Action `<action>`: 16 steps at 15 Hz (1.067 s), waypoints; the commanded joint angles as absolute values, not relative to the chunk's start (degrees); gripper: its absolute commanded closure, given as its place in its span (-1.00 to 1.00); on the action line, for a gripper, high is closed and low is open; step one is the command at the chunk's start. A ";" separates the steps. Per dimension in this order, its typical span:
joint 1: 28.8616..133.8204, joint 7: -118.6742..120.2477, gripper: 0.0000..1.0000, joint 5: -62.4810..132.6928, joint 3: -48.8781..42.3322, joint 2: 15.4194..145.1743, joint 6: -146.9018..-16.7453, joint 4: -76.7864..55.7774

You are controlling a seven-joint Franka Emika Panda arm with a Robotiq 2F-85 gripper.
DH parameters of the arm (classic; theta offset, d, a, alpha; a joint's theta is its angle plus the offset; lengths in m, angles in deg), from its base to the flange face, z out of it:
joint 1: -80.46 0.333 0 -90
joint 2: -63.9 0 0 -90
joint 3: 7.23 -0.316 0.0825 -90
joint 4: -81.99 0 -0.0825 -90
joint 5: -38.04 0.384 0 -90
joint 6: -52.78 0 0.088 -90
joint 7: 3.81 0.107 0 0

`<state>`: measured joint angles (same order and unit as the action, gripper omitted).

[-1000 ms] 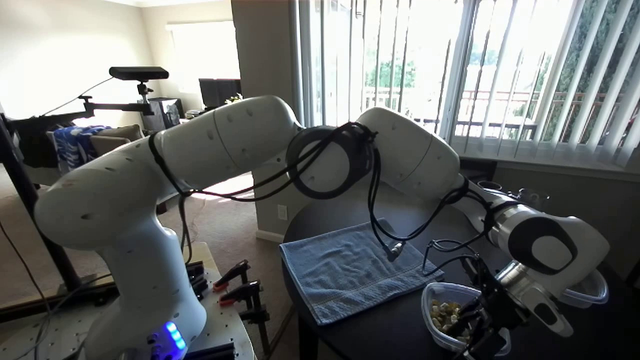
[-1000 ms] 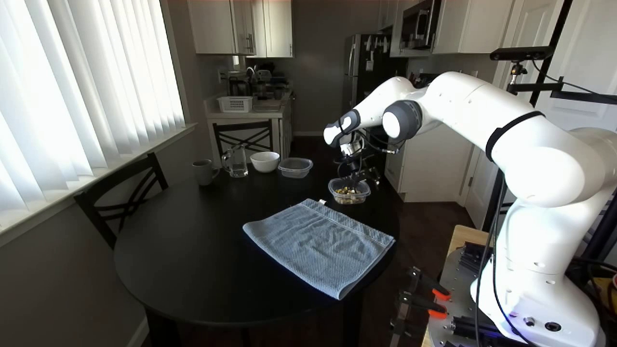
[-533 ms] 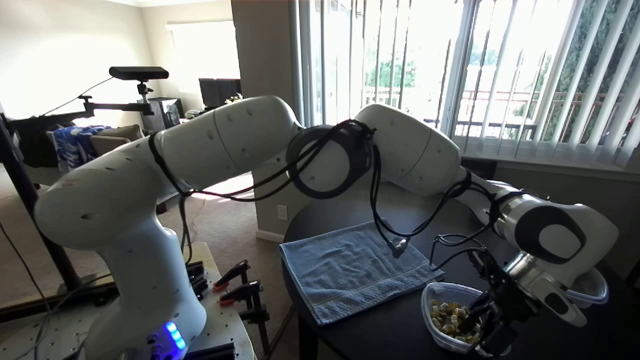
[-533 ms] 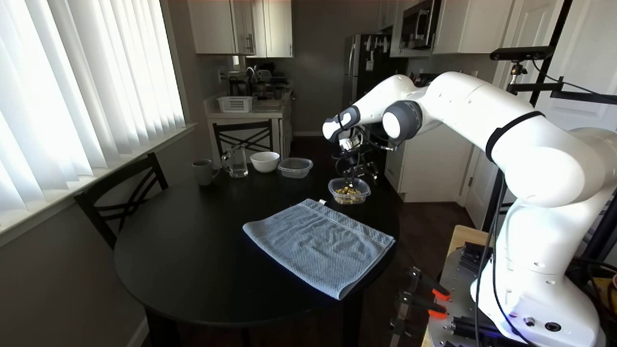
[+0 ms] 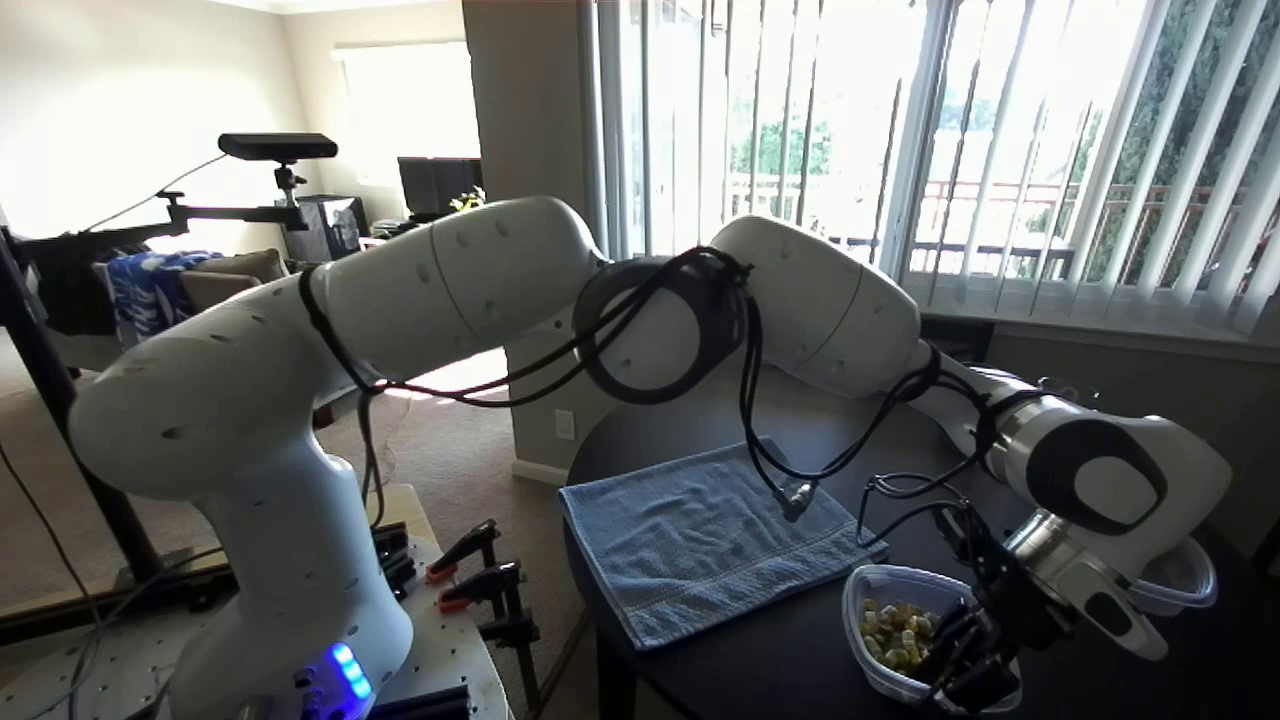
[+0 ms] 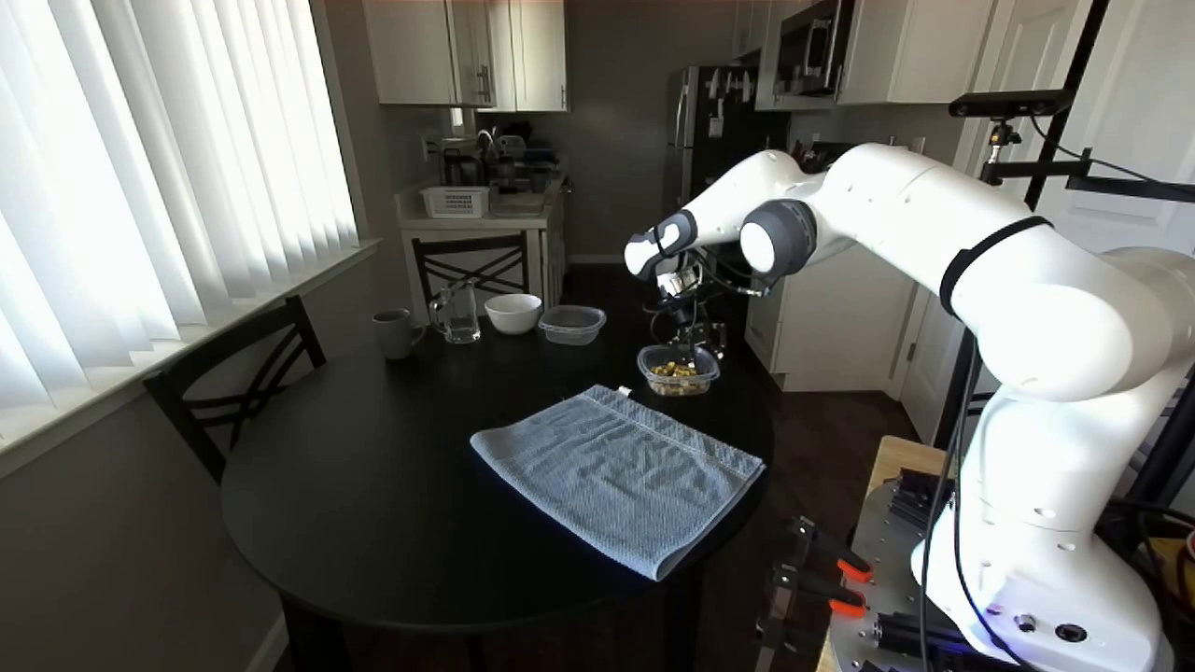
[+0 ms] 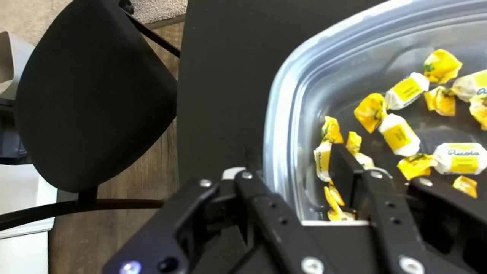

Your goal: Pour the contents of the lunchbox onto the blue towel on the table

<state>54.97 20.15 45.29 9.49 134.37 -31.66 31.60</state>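
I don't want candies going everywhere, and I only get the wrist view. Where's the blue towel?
Observer: The blue towel lies on the table beside the lunchbox, on the side nearer the robot's base.
Operator: Is it bunched up?
Observer: No, it's spread out, with wrinkles across its middle.
Operator: Is there another box like mine?
Observer: Yes, another clear container stands next to a white bowl.

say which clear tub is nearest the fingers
The lunchbox near the blue towel, its rim between the fingers; the other tub sits by the white bowl.
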 commanded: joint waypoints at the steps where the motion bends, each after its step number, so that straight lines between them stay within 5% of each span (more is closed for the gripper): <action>1: 54.65 20.65 0.57 45.52 9.33 135.84 -30.09 33.72; 4: 54.55 20.78 0.92 45.63 9.40 135.70 -29.95 34.31; 16: 57.14 11.51 0.98 42.04 10.23 128.97 -33.42 40.88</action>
